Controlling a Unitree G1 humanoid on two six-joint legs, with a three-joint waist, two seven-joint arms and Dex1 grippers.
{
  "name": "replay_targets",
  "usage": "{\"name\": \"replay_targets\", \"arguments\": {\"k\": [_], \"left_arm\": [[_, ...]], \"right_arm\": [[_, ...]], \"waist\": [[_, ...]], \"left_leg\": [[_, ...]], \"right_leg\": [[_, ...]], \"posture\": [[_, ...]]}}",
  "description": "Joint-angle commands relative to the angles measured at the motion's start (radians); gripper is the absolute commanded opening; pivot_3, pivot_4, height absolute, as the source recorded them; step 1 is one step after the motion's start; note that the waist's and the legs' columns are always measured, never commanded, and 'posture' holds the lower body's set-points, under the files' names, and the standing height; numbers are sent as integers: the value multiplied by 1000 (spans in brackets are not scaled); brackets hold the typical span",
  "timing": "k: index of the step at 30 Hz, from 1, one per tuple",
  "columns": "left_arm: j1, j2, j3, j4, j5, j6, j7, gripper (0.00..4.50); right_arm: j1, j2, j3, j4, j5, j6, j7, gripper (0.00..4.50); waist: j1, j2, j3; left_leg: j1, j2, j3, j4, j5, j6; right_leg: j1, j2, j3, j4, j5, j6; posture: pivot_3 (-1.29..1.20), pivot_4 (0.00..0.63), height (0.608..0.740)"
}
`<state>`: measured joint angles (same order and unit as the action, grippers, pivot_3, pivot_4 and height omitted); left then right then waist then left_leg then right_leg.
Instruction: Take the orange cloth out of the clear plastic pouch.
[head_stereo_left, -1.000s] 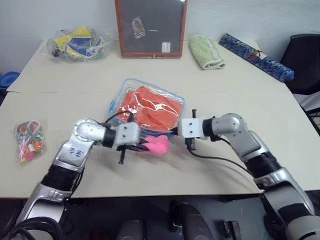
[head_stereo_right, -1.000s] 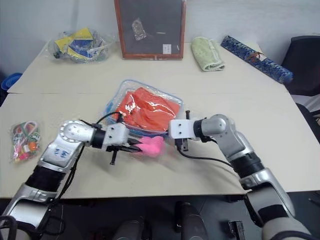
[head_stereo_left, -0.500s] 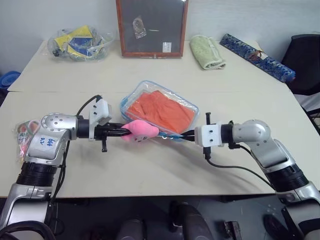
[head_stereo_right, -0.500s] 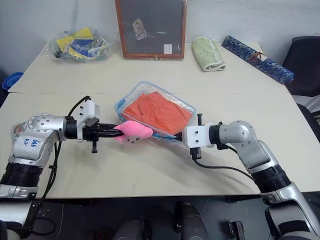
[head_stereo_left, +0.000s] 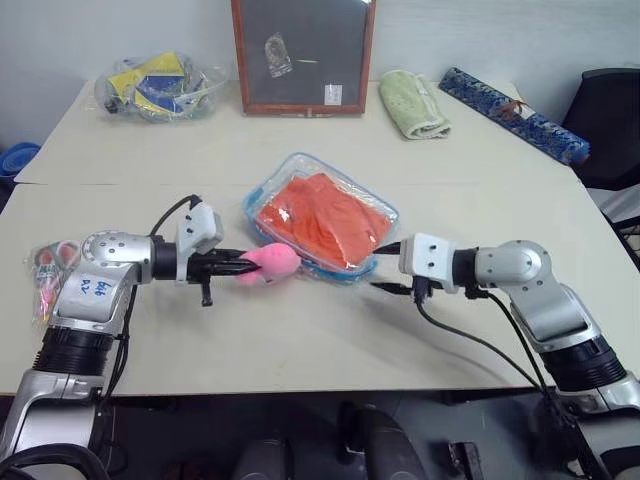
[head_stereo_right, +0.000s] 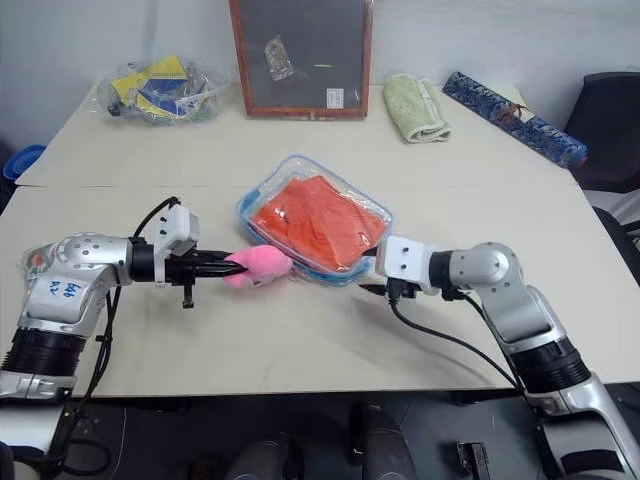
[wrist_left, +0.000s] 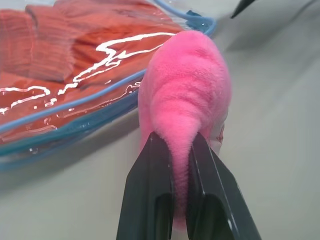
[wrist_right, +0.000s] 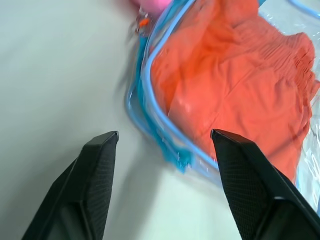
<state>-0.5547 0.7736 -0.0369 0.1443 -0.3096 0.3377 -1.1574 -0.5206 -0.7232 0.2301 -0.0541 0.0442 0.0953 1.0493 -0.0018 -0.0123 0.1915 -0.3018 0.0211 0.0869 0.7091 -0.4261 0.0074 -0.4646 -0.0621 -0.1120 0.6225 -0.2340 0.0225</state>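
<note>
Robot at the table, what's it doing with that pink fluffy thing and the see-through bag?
The robot is trying to get the bright orange cloth out of the clear plastic pouch with blue edging. The cloth is inside the pouch, which lies on the beige table. Its left hand is shut on a pink fluffy plush at the pouch's near edge. Its right hand is open just beside the pouch's corner, holding nothing.

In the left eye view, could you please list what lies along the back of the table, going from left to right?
Clear bag of yellow and blue items → framed dark board → pale green towel → long patterned blue roll.
</note>
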Motion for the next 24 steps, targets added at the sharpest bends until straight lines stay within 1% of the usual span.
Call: {"name": "replay_targets", "arguments": {"k": [1, 5, 11, 17, 21, 24], "left_arm": [[-21, 16, 32, -12, -4, 7, 8, 0], [-18, 2, 24, -32, -6, 12, 16, 0], [-24, -20, 15, -45, -6, 17, 27, 0], [-30, -37, 3, -62, -2, 25, 32, 0], [-31, -41, -3, -66, 4, 24, 30, 0], [-23, -43, -6, -72, 10, 21, 29, 0]], "right_arm": [[-9, 6, -25, -27, -3, -9, -21, 2323], [-50, 49, -8, -5, -17, -6, -44, 2323], [-125, 125, 53, 103, -70, -19, -48, 2323], [-141, 175, 102, 179, -98, -31, -31, 2323], [-157, 189, 83, 170, -106, -33, -48, 2323], [-159, 183, 32, 81, -47, 57, -38, 2323]], "waist": [[0, 0, 0], [-2, 0, 0], [-2, 0, 0], [-1, 0, 0], [-2, 0, 0], [-2, 0, 0]], "left_leg": [[0, 0, 0, 0, 0, 0], [0, 0, 0, 0, 0, 0], [0, 0, 0, 0, 0, 0], [0, 0, 0, 0, 0, 0], [0, 0, 0, 0, 0, 0], [0, 0, 0, 0, 0, 0]], "right_leg": [[0, 0, 0, 0, 0, 0], [0, 0, 0, 0, 0, 0], [0, 0, 0, 0, 0, 0], [0, 0, 0, 0, 0, 0], [0, 0, 0, 1, 0, 0], [0, 0, 0, 1, 0, 0]], "posture": [[0, 150, 740], [0, 150, 740], [0, 150, 740], [0, 150, 740], [0, 150, 740], [0, 150, 740]]}}
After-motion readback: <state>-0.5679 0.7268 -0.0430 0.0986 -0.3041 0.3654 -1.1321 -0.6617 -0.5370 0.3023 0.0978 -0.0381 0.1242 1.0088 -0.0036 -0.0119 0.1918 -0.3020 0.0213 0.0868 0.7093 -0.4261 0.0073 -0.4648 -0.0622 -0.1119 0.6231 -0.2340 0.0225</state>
